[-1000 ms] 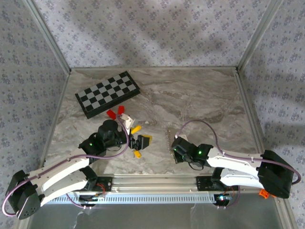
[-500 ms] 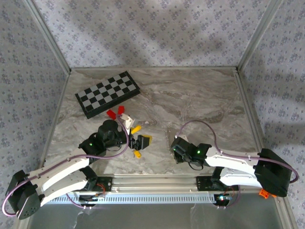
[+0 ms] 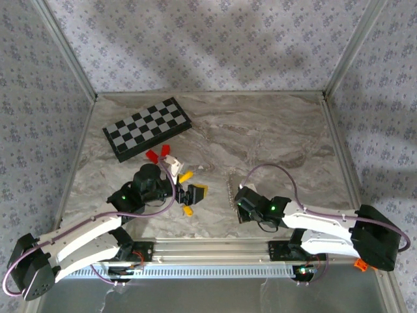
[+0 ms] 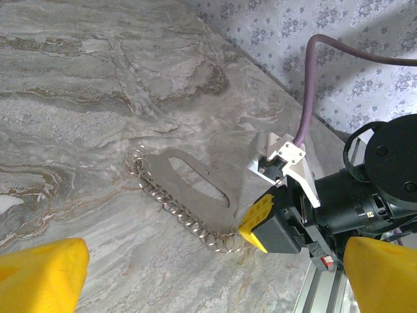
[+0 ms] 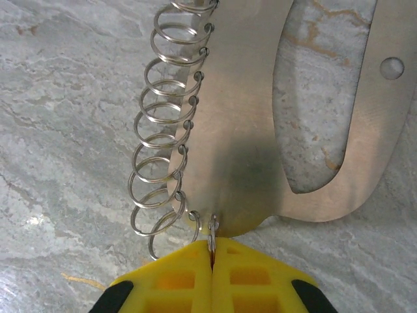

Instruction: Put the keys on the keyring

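The keyring is a flat silvery plate [image 5: 241, 130] with a long oval slot and a row of several split rings [image 5: 163, 130] along one edge. It lies on the marble table [image 3: 273, 137] in front of my right arm, and the plate [image 4: 171, 171] and its rings [image 4: 179, 212] also appear in the left wrist view. My right gripper [image 5: 212, 251] is shut on a small ring at the plate's near end, its yellow pads pressed together. From above, the right gripper [image 3: 238, 201] sits at the plate's [image 3: 229, 188] near tip. My left gripper [image 3: 187, 193] stands wide open to the left of the plate, holding nothing. I cannot pick out the keys.
A black-and-white chessboard [image 3: 146, 128] lies at the back left. Two red blocks [image 3: 151, 155] and a small white piece [image 3: 171, 158] sit just behind my left gripper. Patterned walls close in the table on three sides.
My right gripper has closed the last bit onto the ring at the plate's end. The left arm has stayed still and open.
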